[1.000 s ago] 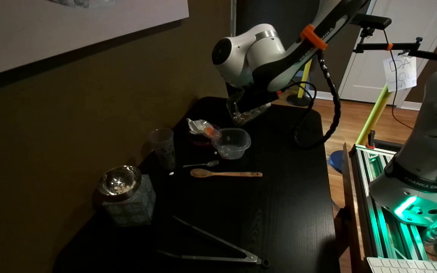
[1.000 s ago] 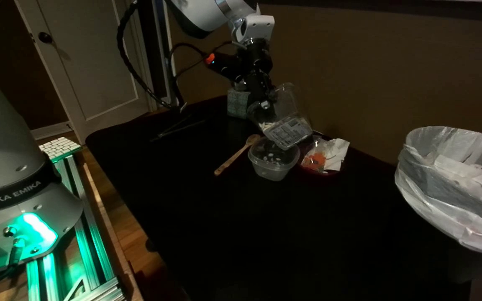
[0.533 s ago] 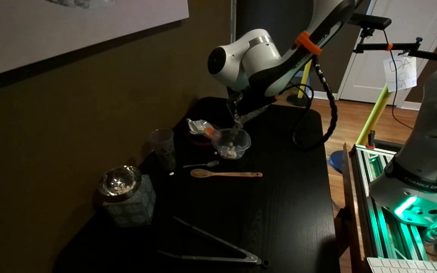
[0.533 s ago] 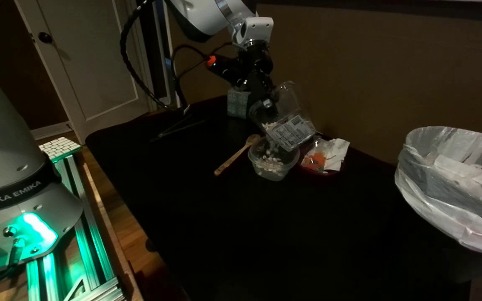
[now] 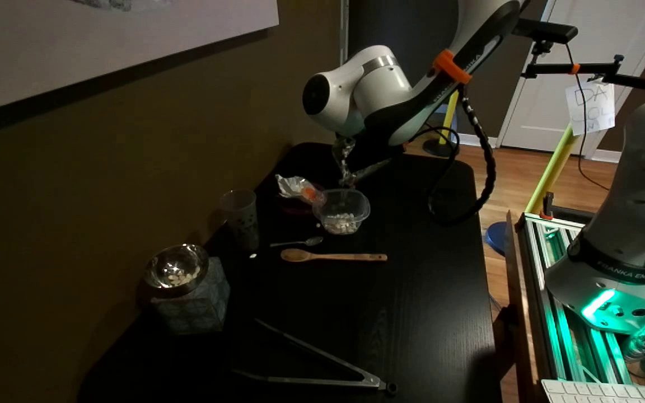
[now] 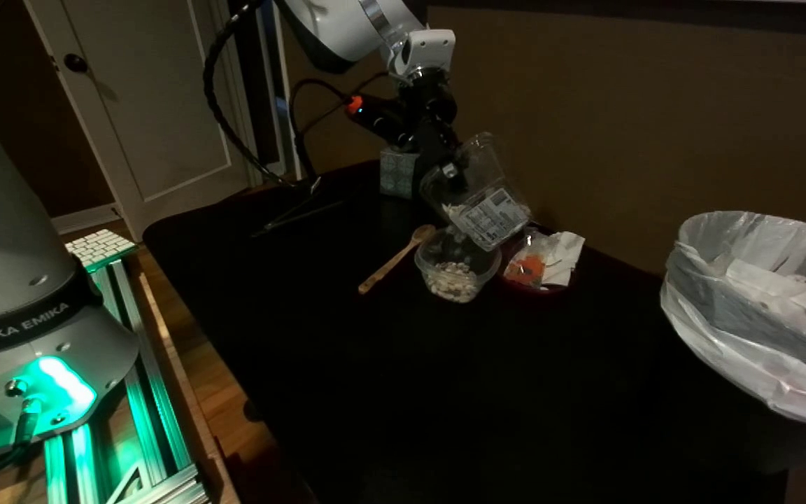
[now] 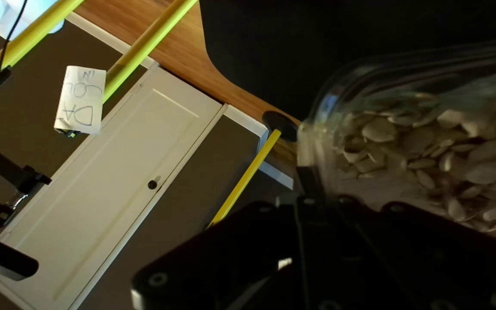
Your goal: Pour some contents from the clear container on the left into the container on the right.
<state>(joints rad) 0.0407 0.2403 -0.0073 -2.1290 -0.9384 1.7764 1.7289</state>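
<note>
The clear container (image 6: 492, 218) is a hinged plastic box with a white label. My gripper (image 6: 450, 171) is shut on its edge and holds it tilted in the air. In the wrist view, pale flat seeds lie inside the clear container (image 7: 325, 129), beside the fingers (image 7: 310, 189). In an exterior view the tilted box (image 5: 346, 168) is partly hidden by the arm. Below its low corner stands the receiving tub (image 6: 425, 269), clear and open-topped, which also shows in an exterior view (image 5: 364, 208). Pale seeds (image 6: 452, 276) cover its bottom.
A red dish (image 6: 536, 285) with wrappers stands beside the tub. A wooden spoon (image 5: 333, 257), metal spoon (image 5: 300, 242), plastic cup (image 5: 241, 218) and tongs (image 5: 322, 382) are on the black table. A metal bowl (image 5: 157, 274) sits on a box (image 5: 194, 310). A lined bin (image 6: 760, 336) stands nearby.
Seeds have fallen from the clear container into the tub, whose contents have grown from a few seeds to a pile. The arm has moved slightly and the held container has tilted and shifted slightly.
</note>
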